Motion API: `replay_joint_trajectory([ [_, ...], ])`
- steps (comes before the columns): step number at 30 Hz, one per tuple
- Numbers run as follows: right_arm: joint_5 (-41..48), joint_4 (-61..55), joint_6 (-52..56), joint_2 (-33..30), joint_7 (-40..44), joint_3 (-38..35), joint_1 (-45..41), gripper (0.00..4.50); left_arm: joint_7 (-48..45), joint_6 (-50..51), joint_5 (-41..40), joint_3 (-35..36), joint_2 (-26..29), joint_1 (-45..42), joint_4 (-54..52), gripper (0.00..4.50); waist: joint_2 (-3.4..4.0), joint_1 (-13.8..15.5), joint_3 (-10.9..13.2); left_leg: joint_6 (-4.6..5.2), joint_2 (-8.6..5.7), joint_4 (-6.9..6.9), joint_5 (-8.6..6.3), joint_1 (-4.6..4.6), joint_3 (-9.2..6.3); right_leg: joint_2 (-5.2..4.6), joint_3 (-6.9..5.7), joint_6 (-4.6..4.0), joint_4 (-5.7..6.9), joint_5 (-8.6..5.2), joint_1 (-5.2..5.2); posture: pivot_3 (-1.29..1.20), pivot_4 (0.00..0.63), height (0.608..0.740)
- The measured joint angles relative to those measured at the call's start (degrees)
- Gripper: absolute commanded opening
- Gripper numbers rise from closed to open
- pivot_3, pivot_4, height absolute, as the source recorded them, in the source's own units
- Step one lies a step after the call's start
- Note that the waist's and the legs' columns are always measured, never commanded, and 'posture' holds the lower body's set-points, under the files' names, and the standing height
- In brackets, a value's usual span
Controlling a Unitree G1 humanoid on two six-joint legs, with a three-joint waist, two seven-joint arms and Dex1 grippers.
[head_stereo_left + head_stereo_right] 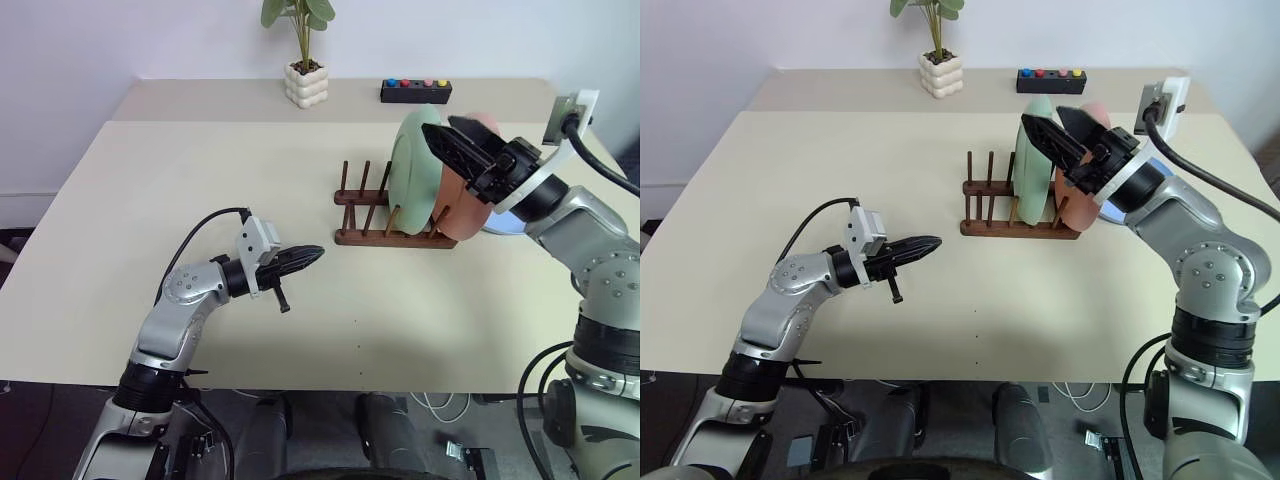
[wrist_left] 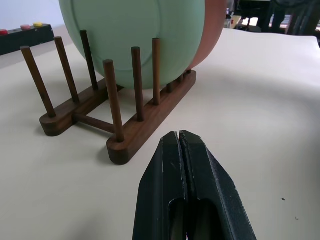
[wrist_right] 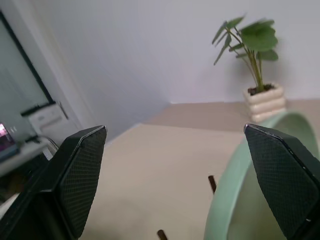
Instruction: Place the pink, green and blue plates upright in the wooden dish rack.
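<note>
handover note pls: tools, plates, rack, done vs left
Left tool: shut, hanging level over the table short of the wooden dish rack, holding nothing.
Right tool: open, at the top of the green plate, not gripping.
Done: green plate and pink plate upright in the rack.
Left: blue plate lies flat on the table behind the right arm; rack it.

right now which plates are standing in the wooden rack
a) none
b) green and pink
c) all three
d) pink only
b: the green plate and the pink plate stand upright side by side in the wooden rack, while the blue plate lies flat on the table behind the right arm.
</note>
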Motion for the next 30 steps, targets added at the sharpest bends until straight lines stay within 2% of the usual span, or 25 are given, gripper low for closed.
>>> replay_joint_trajectory([
  [3, -1.17, -1.06, -0.33, -2.48, 3.48, 0.07, 0.0, 4.47, 0.01, -0.01, 0.0, -0.12, -0.1, -0.03, 0.0, 0.0, 0.05, 0.04, 0.03, 0.0, -0.01, 0.0, 0.0, -0.03, 0.02, -0.01, 0.01, 0.0, -0.01, 0.0, -0.03, 0.0, 0.15, 0.73],
  [9, -6.93, 0.22, -3.84, -19.43, 16.03, -6.96, 1.31, 4.47, -0.06, 0.04, -0.01, -0.29, 0.04, -0.02, -0.05, 0.0, -0.04, 0.36, 0.04, 0.01, -0.01, 0.01, -0.01, -0.08, 0.05, -0.04, 0.0, -0.03, -0.13, -0.02, -0.02, 0.0, 0.15, 0.73],
  [14, -21.39, 9.7, -12.78, -29.93, 28.27, -9.63, 15.74, 4.47, -1.67, 0.23, 0.0, -2.31, 0.69, 0.3, -0.8, 0.0, -0.08, 0.29, 0.04, 0.02, -0.02, 0.02, -0.01, -0.05, 0.14, -0.06, 0.05, -0.04, -0.14, -0.03, 0.0, 0.0, 0.15, 0.73],
  [17, -28.49, 13.74, -18.13, -30.75, 32.51, -8.27, 20.12, 4.47, -2.36, 0.23, 0.01, -3.0, 0.73, 0.17, -0.95, 0.0, 0.05, -0.42, 0.01, 0.02, -0.01, 0.0, -0.01, 0.07, 0.29, -0.05, 0.19, -0.03, -0.06, -0.03, -0.03, 0.0, 0.15, 0.73],
  [21, -37.21, 18.69, -24.83, -31.0, 33.33, -2.24, 20.01, 4.47, -2.59, 0.23, 0.02, -3.98, 0.6, -0.61, -0.97, 0.0, 0.02, -1.21, 0.02, 0.02, -0.01, 0.03, -0.01, 0.07, 0.29, -0.05, 0.19, -0.03, -0.04, -0.03, -0.02, 0.0, 0.15, 0.73],
  [26, -51.5, 28.78, -36.47, -28.81, 30.17, 9.87, 15.05, 4.47, -2.96, 0.34, 0.06, -4.4, 1.36, -0.64, -1.72, 0.0, 0.02, -1.57, 0.03, 0.02, -0.01, -0.01, -0.01, 0.07, 0.29, -0.05, 0.19, 0.0, -0.05, -0.02, -0.05, 0.0, 0.15, 0.73],
  [30, -59.42, 39.07, -45.62, -22.74, 27.06, 17.07, 7.72, 4.47, -2.96, 0.97, 0.03, -4.36, 2.0, -0.09, -3.18, 0.0, 0.01, -1.48, 0.05, 0.02, -0.01, -0.01, -0.01, 0.06, 0.28, -0.05, 0.19, 0.02, -0.04, 0.0, -0.05, 0.0, 0.15, 0.73],
])
